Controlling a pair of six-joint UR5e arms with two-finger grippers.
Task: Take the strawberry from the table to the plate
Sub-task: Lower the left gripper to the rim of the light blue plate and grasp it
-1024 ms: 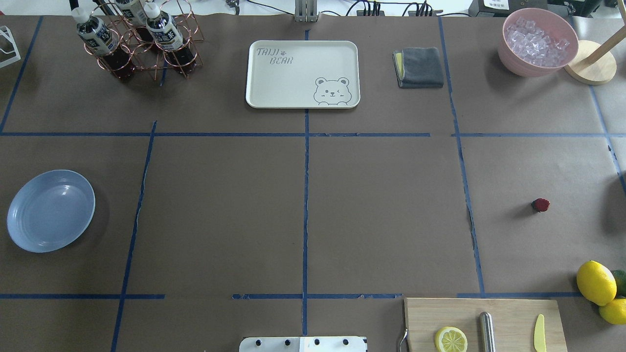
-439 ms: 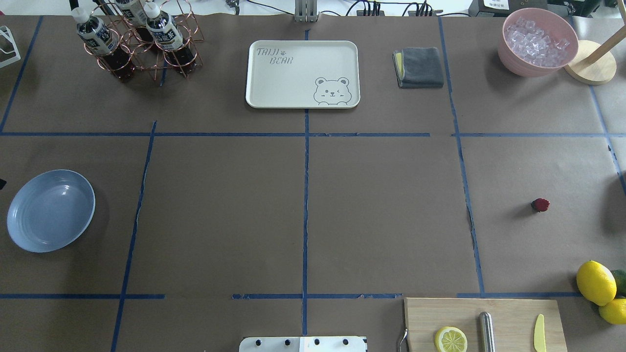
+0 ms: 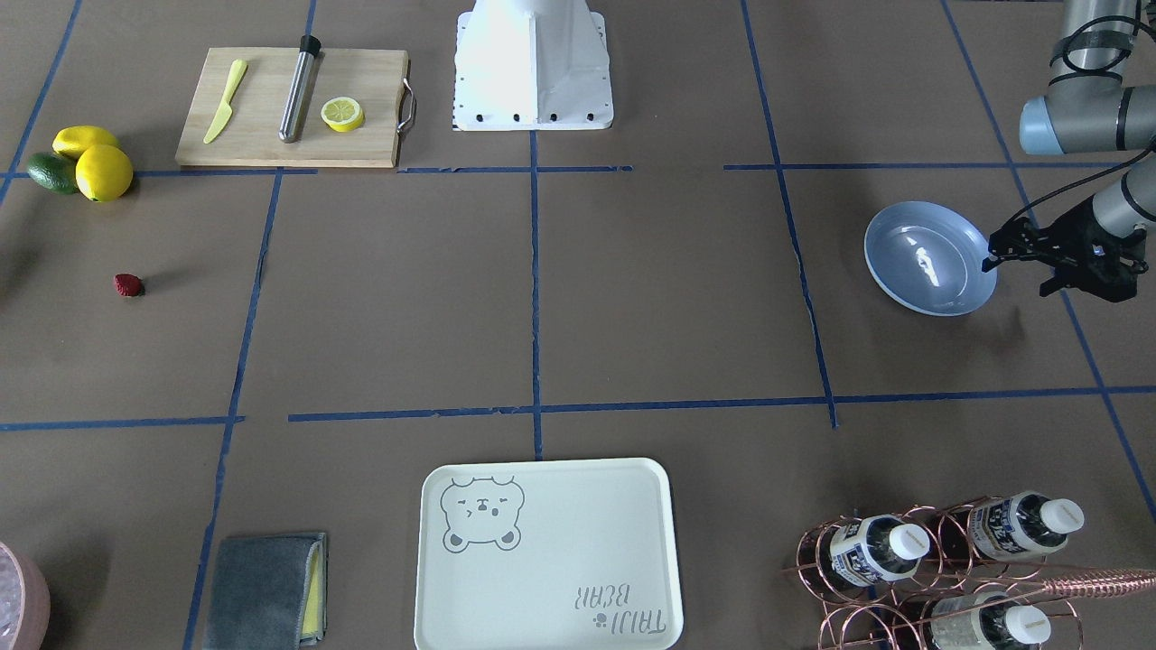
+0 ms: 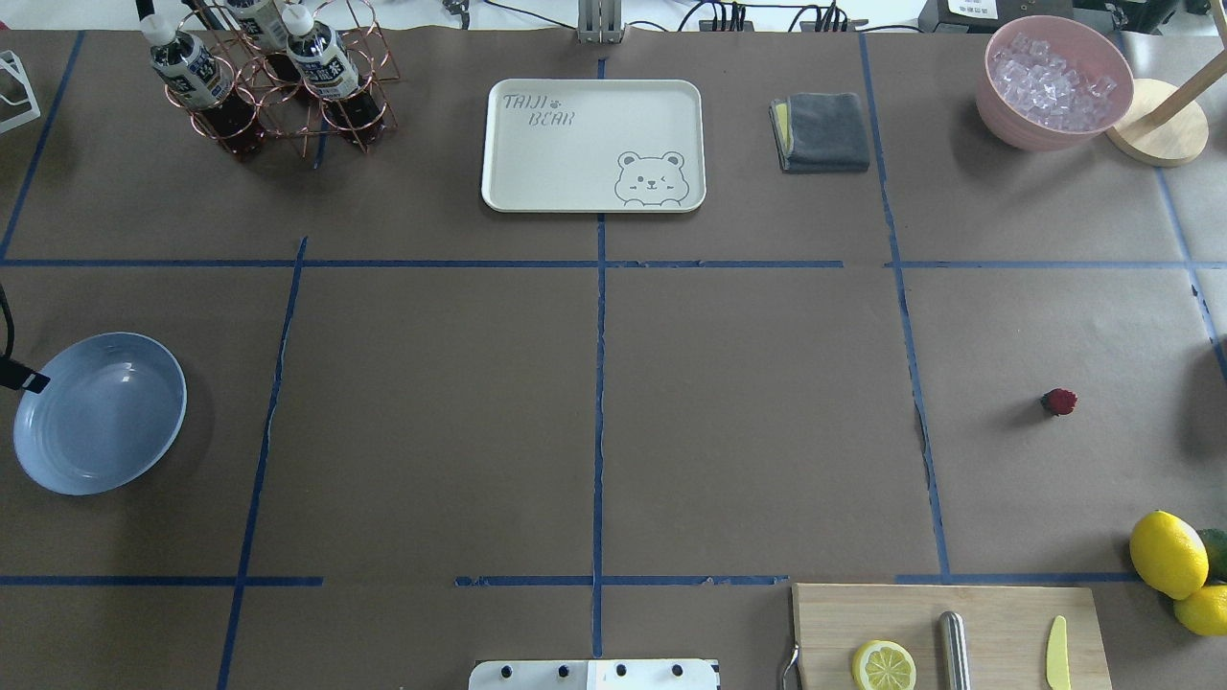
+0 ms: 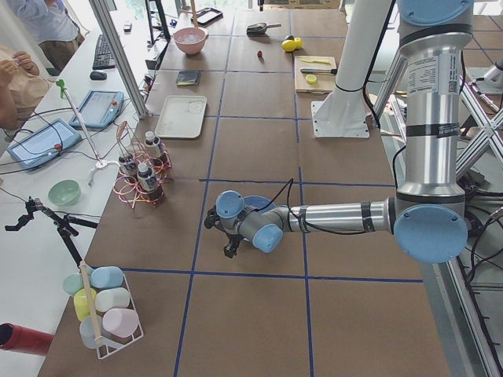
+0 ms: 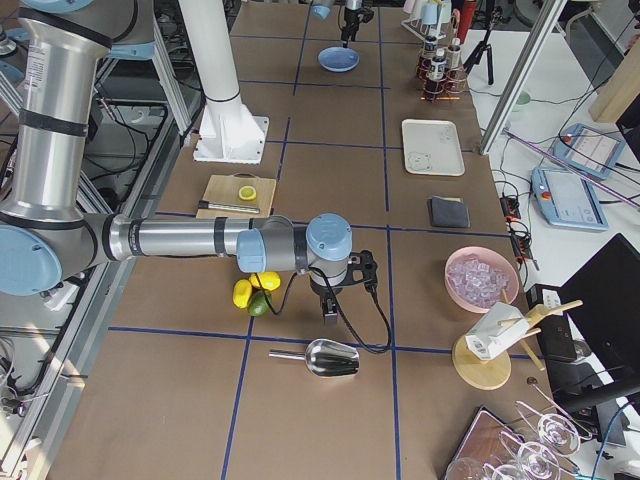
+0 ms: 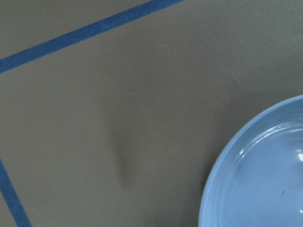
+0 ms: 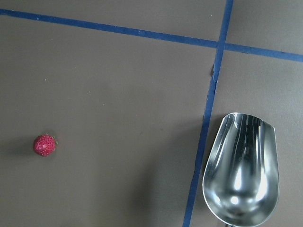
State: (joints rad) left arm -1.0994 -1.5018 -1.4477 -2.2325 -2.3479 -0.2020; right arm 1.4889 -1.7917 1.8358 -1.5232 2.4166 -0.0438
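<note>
Jaws on the left gripper look spread beside the plate; right gripper, open too. I'd centre it over the strawberry, drop straight, squeeze gently.

Matt paper covers the table, the plate is glossy, the scoop polished metal.

counter: was brown paper with a grid of blue tape lines
strawberry: was dark red, speckled
plate: was glossy light blue
tray: was cream, with a grey bear drawing and grey lettering
lemons: were yellow
avocado: was green
cloth: was dark grey, yellow at one edge
bowl: was pink
rack: was copper-coloured wire
scoop: was shiny silver
</note>
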